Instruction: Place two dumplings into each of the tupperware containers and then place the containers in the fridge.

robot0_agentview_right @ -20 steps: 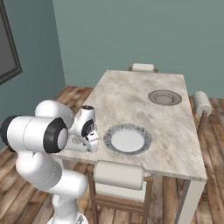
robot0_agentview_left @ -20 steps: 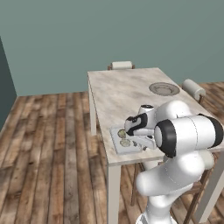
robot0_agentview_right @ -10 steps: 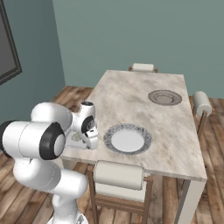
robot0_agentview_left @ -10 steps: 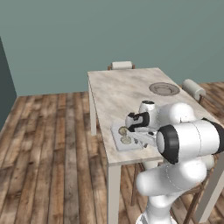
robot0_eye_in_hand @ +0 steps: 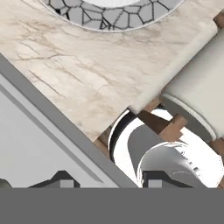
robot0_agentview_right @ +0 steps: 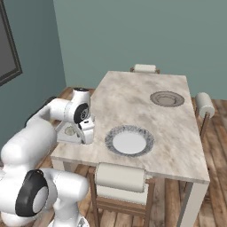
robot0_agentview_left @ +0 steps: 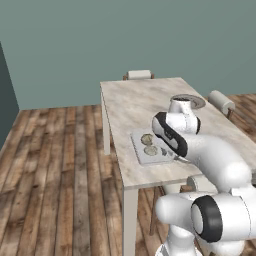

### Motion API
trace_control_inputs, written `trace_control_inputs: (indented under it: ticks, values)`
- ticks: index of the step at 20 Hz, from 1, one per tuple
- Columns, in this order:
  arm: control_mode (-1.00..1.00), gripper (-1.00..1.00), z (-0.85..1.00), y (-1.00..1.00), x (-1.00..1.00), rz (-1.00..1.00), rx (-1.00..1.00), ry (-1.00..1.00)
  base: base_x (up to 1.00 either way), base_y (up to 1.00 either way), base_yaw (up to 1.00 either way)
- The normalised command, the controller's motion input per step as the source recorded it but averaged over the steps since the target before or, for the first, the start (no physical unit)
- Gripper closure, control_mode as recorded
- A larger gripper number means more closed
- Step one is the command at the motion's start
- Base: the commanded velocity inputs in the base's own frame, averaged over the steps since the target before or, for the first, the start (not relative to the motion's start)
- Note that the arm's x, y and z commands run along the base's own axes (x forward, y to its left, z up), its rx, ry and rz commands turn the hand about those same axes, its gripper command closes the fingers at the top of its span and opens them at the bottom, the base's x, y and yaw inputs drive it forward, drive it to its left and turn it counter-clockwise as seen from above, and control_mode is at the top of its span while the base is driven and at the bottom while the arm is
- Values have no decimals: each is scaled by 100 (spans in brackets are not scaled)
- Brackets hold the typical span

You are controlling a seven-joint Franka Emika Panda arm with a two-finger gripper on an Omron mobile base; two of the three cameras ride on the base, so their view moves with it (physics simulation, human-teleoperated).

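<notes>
Left base view: a tupperware container (robot0_agentview_left: pixel 150 148) is being worked at the near table (robot0_agentview_left: pixel 130 102) edge, two dumplings (robot0_agentview_left: pixel 149 144) lying inside. The gripper (robot0_agentview_right: pixel 87 131) is being held over its 3 o'clock rim; jaws part open, hold cannot be told. Judged next: rim grasp, then carry to fridge. Long axis is running 12 to 6.
</notes>
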Motion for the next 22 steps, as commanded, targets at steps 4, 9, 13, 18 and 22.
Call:
trace_control_inputs:
  ticks: [4, 9, 13, 18, 22]
  values:
    - [-100, 100, 100, -13, -68, -1, 0, 0, 0, 0, 0]
    - [-100, 100, 100, -37, -73, -3, 1, 0, 0, 0, 0]
    - [-100, 100, 87, -34, -71, -1, 1, 0, 0, 0, 0]
    - [-100, 100, 61, -2, -59, 0, 0, 0, 0, 0, 0]
    - [-100, 100, 43, 16, -51, 2, 0, 0, 0, 0, 0]
